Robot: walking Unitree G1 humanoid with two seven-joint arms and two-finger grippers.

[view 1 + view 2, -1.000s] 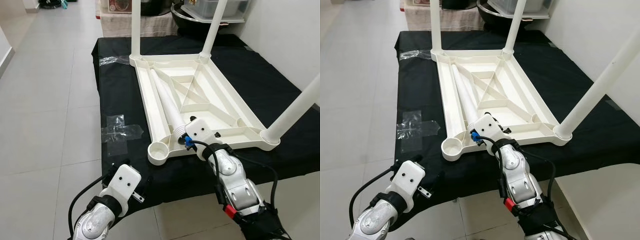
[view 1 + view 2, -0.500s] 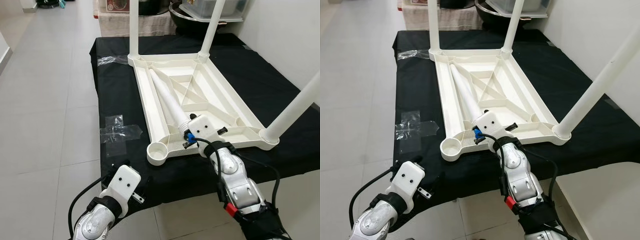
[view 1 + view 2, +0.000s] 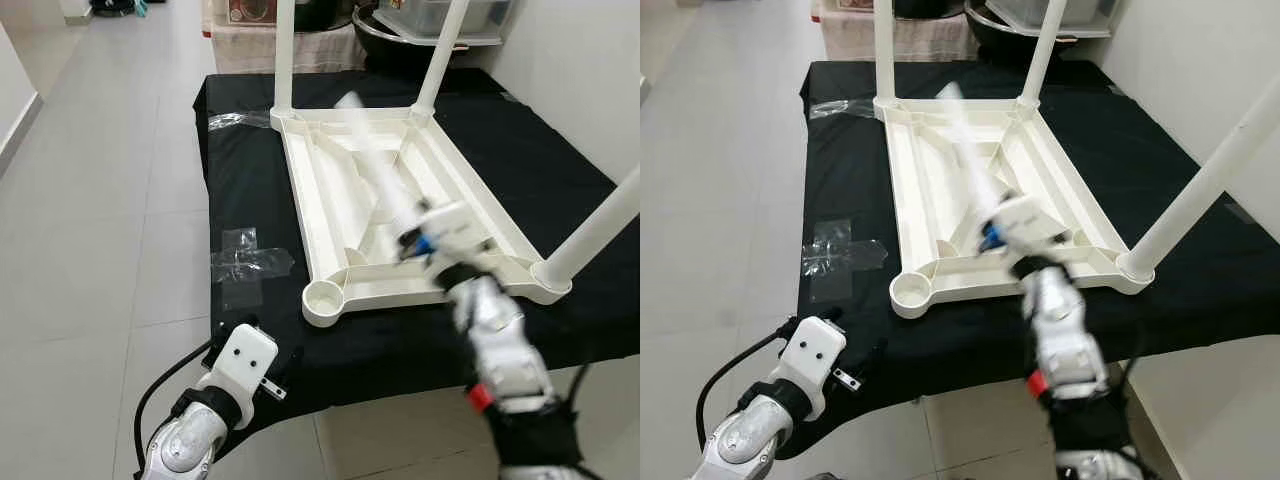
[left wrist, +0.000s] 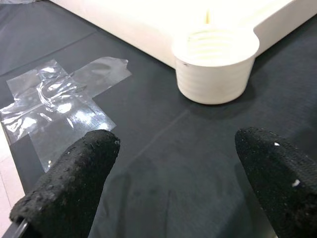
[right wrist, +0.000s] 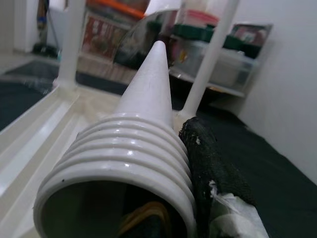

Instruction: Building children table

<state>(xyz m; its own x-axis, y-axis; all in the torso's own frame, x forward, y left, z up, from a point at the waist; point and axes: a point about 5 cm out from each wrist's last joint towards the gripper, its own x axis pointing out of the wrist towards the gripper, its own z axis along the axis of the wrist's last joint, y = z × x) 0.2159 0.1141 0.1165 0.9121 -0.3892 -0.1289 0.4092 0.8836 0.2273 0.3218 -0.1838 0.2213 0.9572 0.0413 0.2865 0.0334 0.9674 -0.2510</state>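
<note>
Lower left of the frame to upper centre: idle left gripper [image 3: 262, 362], empty socket [image 3: 323, 296], lifted leg [image 3: 375, 170].

At lower left, the left gripper hovers over the black cloth [image 3: 230, 150] with its rough black fingers [image 4: 74, 183] spread wide and empty, near a crinkled patch of clear tape [image 3: 247, 262]. Centre frame, the upturned white plastic tabletop [image 3: 320, 200] lies ribbed side up, three smooth round legs standing, its near-left ridged socket empty. Right of centre, the right gripper [image 3: 415, 240] is clenched on the fourth leg's threaded, hollow end, the tapered tube raised and blurred above the tabletop. My judgement: a slanted approach could cross-thread the socket, and slick plastic may twist or slip in that end-on grip.
</note>
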